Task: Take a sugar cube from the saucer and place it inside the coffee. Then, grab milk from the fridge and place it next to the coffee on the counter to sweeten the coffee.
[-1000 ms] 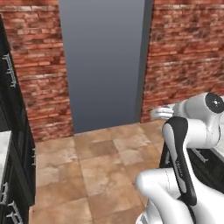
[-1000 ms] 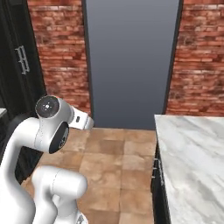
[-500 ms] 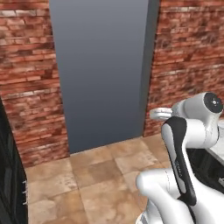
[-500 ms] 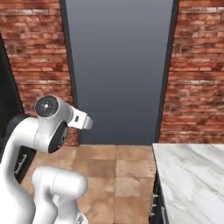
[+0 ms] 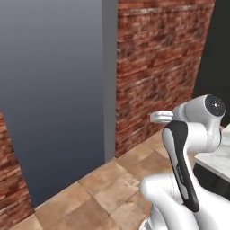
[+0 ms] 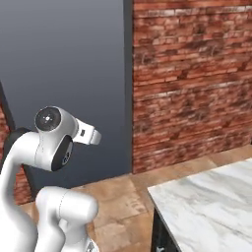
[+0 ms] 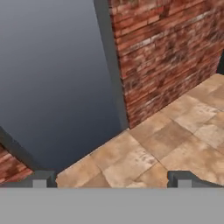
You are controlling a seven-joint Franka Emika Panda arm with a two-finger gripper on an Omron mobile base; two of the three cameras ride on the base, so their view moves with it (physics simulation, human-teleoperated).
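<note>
Swinging right, the base now faces brick wall (image 5: 161, 67) beside the counter (image 6: 211, 202); pincer (image 7: 111, 179) spread, empty.

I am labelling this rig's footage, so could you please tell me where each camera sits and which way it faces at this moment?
Left base view: behind the arm on its left, facing the grey doorway panel and brick wall; the white arm rises at lower right.
Right base view: behind on its right, facing the same panel and wall, the counter at lower right; the arm rises at lower left.
Hand view: on the hand, looking along the gripper at the tiled floor; the fingertips stand wide apart.
All three share panel, wall and floor.
</note>
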